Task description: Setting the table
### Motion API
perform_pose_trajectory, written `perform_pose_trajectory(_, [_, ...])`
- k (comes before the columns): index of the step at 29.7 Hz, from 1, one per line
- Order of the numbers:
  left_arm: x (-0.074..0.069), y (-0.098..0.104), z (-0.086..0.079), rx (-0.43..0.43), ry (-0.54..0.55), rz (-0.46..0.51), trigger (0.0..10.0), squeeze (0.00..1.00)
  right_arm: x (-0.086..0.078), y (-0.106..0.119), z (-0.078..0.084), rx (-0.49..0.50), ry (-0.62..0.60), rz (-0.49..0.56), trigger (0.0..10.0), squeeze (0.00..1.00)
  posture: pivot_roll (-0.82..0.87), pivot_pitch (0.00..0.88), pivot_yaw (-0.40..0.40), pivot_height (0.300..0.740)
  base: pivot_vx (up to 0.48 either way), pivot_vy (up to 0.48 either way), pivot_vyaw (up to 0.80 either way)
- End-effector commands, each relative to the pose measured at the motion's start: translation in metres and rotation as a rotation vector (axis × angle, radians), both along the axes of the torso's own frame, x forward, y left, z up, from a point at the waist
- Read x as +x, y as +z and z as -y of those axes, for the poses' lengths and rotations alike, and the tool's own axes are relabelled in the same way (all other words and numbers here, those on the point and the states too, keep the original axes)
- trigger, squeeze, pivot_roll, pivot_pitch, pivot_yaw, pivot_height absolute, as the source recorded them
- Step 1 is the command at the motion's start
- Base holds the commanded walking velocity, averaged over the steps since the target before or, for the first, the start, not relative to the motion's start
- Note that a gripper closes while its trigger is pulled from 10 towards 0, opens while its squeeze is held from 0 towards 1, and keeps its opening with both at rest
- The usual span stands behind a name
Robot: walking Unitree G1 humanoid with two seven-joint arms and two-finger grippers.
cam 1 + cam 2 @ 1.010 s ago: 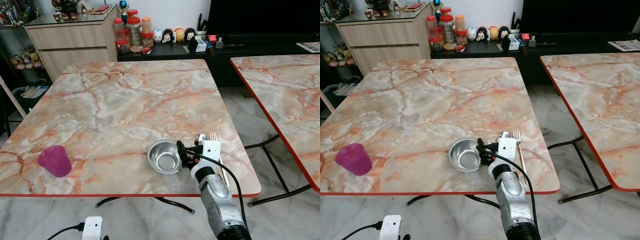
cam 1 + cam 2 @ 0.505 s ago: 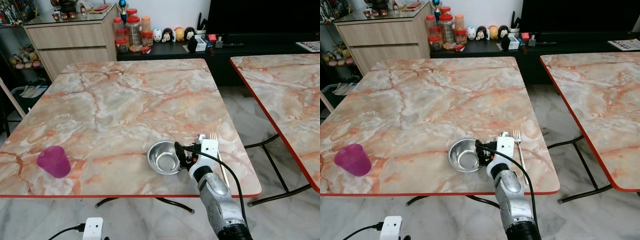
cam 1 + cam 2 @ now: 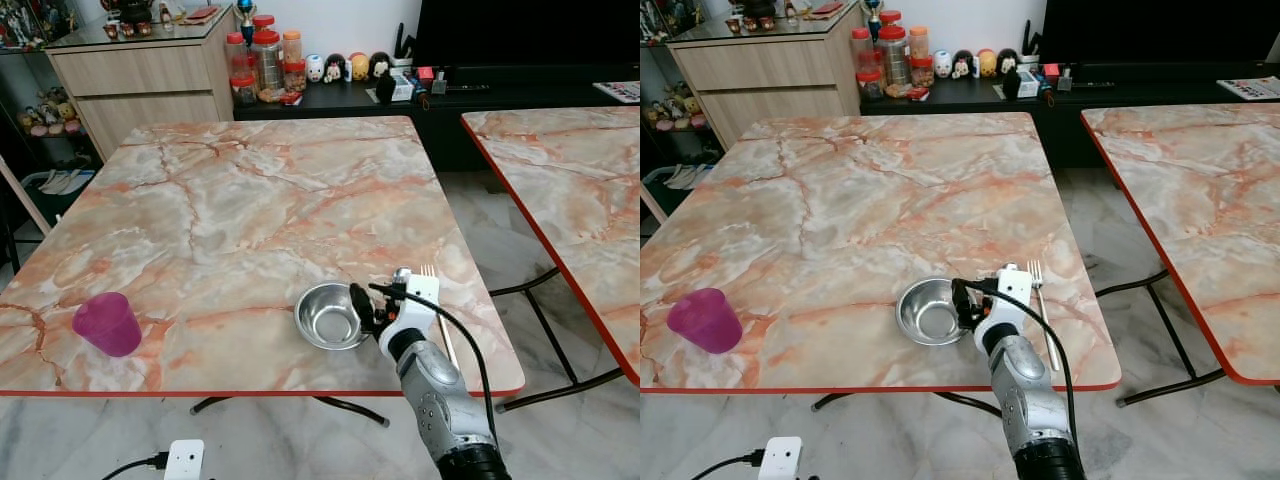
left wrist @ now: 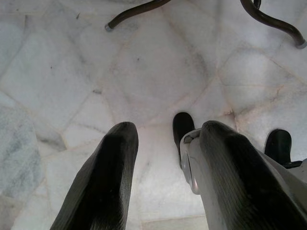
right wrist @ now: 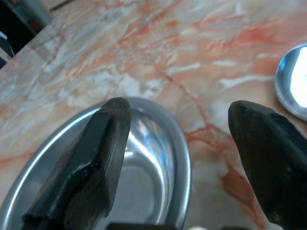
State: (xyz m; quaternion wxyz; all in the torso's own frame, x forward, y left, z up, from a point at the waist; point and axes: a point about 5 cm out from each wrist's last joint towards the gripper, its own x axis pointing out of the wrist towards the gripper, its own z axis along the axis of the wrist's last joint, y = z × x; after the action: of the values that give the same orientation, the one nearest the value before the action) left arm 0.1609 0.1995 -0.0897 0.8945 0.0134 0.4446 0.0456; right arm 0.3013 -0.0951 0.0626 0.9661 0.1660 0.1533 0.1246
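Note:
A steel bowl (image 3: 326,316) sits near the front right of the marble table (image 3: 240,200). My right gripper (image 3: 362,303) is open at the bowl's right rim. In the right wrist view one finger (image 5: 103,143) hangs over the bowl's inside (image 5: 139,167) and the other finger (image 5: 264,148) is over bare table outside it. A fork (image 3: 440,320) and a spoon (image 3: 402,275) lie just right of the bowl, partly behind my wrist. A purple cup (image 3: 107,323) stands upright at the front left. My left gripper (image 4: 170,127) hangs open over the floor.
A second marble table (image 3: 570,160) stands to the right across a floor gap. Behind the table are a wooden cabinet (image 3: 140,80) and a low dark sideboard with jars (image 3: 265,60) and figurines. The white block (image 3: 185,458) of my left gripper is above the floor near the table's front edge.
My right wrist has shifted only slightly at the bowl's rim. The bowl, cup, fork and spoon stay where they were.

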Motion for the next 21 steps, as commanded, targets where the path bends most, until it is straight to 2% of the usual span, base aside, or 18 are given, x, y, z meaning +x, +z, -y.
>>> perform_pose_trajectory(1, [-0.0002,0.0004,-0.0049,0.012,0.017,-0.007,10.0,0.00,-0.0015,0.0029,-0.0081,0.017,0.020,0.002,10.0,0.00,-0.01,0.000,0.037,0.740,0.000,0.000,0.00])
perform_pose_trajectory(19, [-0.0010,0.0002,-0.0066,0.013,0.031,-0.011,10.0,0.00,-0.0023,0.0005,-0.0134,0.005,0.069,-0.033,10.0,0.00,-0.01,0.000,0.038,0.740,0.000,0.000,0.00])
perform_pose_trajectory(20, [-0.0006,0.0004,-0.0067,0.013,0.031,-0.010,10.0,0.00,-0.0024,0.0003,-0.0136,0.000,0.072,-0.032,0.0,0.00,-0.01,0.000,0.038,0.740,0.000,0.000,0.00])
perform_pose_trajectory(21, [-0.0002,0.0006,-0.0067,0.013,0.030,-0.010,10.0,0.00,-0.0024,0.0001,-0.0138,-0.004,0.075,-0.032,0.0,0.00,-0.01,0.000,0.038,0.740,0.000,0.000,0.00])
